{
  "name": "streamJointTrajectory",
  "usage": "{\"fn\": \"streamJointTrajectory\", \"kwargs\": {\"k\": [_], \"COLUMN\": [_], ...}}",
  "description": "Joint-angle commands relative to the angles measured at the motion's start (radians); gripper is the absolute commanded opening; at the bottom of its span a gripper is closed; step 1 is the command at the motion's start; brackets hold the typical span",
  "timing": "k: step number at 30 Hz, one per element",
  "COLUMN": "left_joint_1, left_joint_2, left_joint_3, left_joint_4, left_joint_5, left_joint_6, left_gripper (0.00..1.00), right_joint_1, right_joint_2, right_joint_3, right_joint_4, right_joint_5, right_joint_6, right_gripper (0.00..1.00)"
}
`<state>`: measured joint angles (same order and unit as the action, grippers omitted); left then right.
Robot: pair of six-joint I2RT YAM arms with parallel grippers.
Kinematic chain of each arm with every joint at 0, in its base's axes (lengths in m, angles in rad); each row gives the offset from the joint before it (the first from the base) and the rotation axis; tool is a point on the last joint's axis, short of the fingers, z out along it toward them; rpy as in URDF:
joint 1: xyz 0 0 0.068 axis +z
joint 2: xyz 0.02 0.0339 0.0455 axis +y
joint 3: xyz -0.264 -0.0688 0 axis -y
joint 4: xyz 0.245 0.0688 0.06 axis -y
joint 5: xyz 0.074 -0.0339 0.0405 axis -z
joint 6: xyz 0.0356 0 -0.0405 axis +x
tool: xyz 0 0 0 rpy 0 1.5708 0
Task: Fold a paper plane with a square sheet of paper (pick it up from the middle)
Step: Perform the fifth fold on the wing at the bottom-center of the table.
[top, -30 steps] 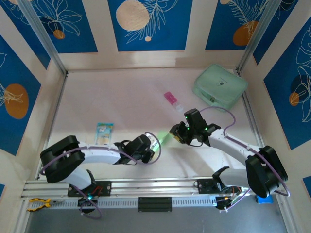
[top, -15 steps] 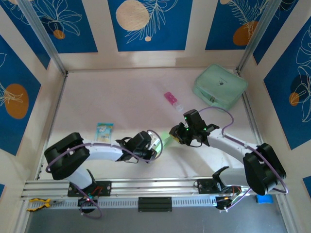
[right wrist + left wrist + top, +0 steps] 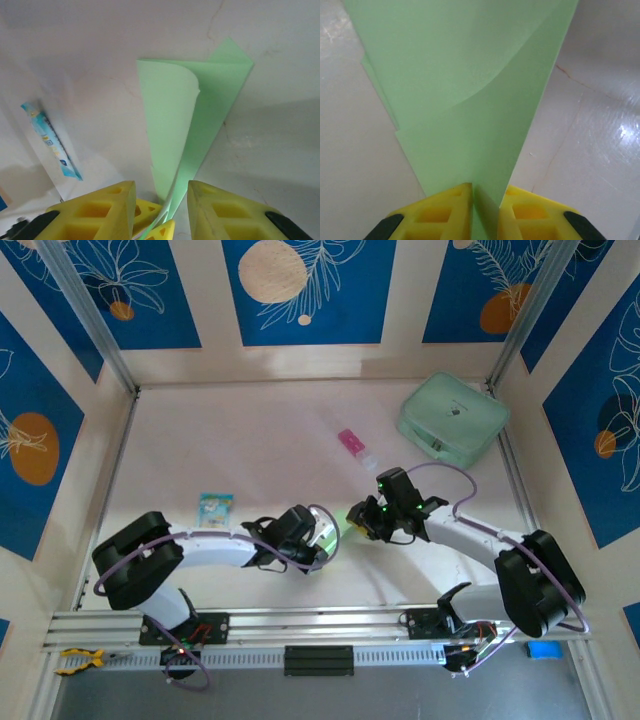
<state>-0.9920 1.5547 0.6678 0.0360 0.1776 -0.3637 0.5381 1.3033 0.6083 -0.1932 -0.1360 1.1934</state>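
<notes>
Status: paper sheet (image 3: 470, 100) is part-folded into a long tapered shape with a centre crease, sitting between the two grippers at the near middle of the table (image 3: 75, 50).

Left gripper (image 3: 486, 187) – fingers almost together, with the crease end of the sheet in the thin slot between them. Can't tell whether they're actually clamping it or just straddling it.

Right gripper (image 3: 161, 184) – fingers spread, and the narrow end of the sheet lies beyond the empty gap. No pinch that I can see. One upper layer curls up loose rather than lying flat.

Key geometry: the long axis runs straight out from the left fingers, narrow end at the tips and wide end away. In the overhead view both arms are near it, with neither clearly nearer.

My read: the next crease depends on one side holding that narrow end while the other presses the loose layer down. If the left lets go, the sheet could spring open.
</notes>
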Motion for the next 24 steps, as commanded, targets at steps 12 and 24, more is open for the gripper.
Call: {"fn": "streamJointTrajectory", "kwargs": {"k": [12, 24], "left_joint_1": [0.009, 0.008], "left_joint_2": [0.067, 0.128], "left_joint_3": [0.064, 0.133], "left_joint_4": [-0.071, -0.15], "left_joint_5": [0.054, 0.055], "left_joint_6": [0.056, 0.054], "left_gripper": [0.07, 0.04], "right_joint_1": [-0.004, -0.041], "right_joint_2": [0.026, -0.053], "right_joint_3": [-0.01, -0.019], "right_joint_4": [-0.011, -0.113], "right_joint_5": [-0.025, 0.006], "right_joint_6": [-0.011, -0.04], "right_gripper": [0.33, 0.35]}}
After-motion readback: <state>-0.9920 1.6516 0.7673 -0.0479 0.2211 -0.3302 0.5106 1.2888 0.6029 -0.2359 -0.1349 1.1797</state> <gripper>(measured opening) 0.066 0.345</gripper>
